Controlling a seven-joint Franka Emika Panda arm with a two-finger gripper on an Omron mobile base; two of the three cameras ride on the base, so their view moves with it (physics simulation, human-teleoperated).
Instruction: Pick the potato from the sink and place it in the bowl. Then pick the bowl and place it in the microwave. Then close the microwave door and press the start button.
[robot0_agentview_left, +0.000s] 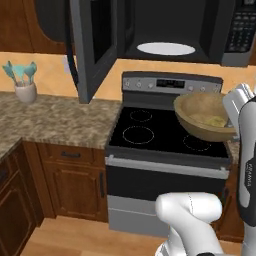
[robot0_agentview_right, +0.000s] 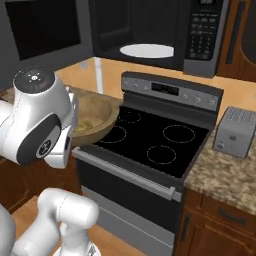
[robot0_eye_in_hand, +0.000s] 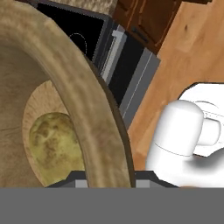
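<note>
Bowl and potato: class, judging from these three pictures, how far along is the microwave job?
Done: the potato lies inside the wooden bowl. In hand: the gripper is clamped on the bowl's rim and holds it in the air above the stove, below the microwave. Left: set the bowl on the white turntable, shut the open microwave door, press start.

No legible text except FRANKA on the arm, microwave (robot0_agentview_right: 150, 35) keypad and stove (robot0_agentview_right: 150, 135) display perhaps too blurred

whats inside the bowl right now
The potato lies on the floor of the bowl, which the claw holds by its rim above the stove. The near rim and the arm hide part of the inside.
</note>
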